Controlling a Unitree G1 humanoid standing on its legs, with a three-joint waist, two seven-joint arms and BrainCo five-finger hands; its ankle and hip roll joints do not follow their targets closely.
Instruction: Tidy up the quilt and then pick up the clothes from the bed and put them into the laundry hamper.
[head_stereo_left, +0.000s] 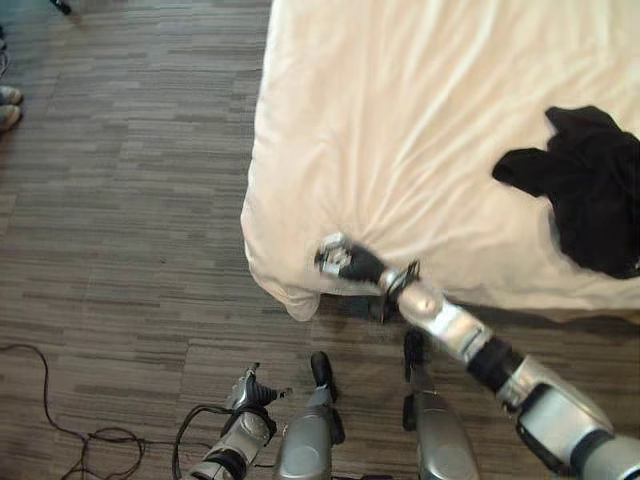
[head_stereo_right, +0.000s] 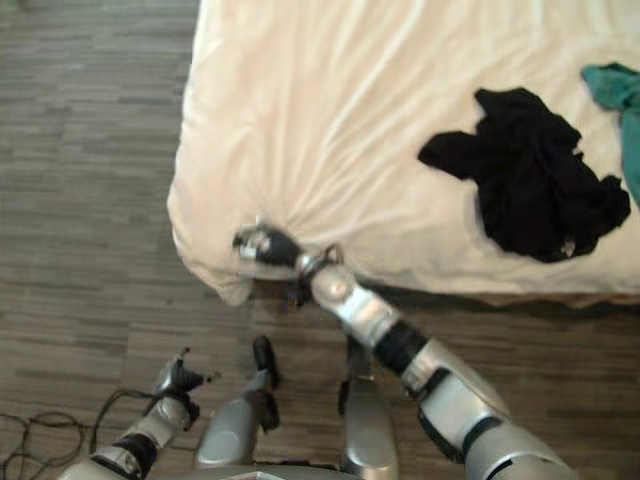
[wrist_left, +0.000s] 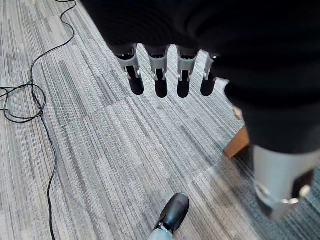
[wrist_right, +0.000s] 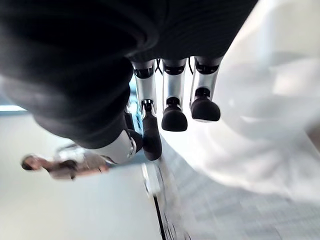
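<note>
Right hand (head_stereo_left: 342, 260) fingers closed on quilt (head_stereo_left: 400, 120) corner — grasping it

Soft, even daylight washes the cream cotton quilt (head_stereo_left: 420, 130) almost to glare, leaving its creases faint. The grey striped carpet floor (head_stereo_left: 120, 230) is dimmer, with a dark shadow under the bed's near edge. In the right wrist view the quilt and background are smeared out of focus, backlit by a bright pale glow.
</note>
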